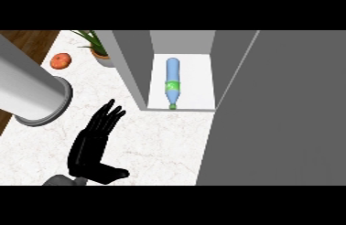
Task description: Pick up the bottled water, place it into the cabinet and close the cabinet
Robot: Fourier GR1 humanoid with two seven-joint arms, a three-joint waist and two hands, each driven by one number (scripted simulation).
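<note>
1. White marble-patterned stone with faint grey veining forms the counter top (162,141); a strip of brown wood floor (24,39) shows beyond the counter's far-left edge.
2. Cabinet (135,68): a box of flat, matte grey panels with a pale, smooth inner floor. It is open toward the viewer. Its door (283,109), a broad plain grey slab, stands swung out at the cabinet's right side.
3. Bottled water (173,82): a slender, translucent pale-blue cylinder with a rounded base, a green label band around its lower half and a small green cap. It lies on its side on the cabinet's inner floor, between the side walls and touching neither. Its long axis runs front to back, with the cap pointing toward the cabinet's front lip and the base toward the back.
4. Left hand (94,144): glossy black, jointed, on a grey forearm. It is over the counter, left of and nearer than the cabinet. Fingers are straight and spread, pointing up toward the cabinet, thumb out to the side; nothing is held.
5. Large pale-grey cylinder (30,89) with a flanged rim, well left of the cabinet.
6. Orange round fruit (61,61), far left of the cabinet.
7. Potted plant (100,48): thin green leaves in a round pot, just beside the cabinet's left wall.
</note>
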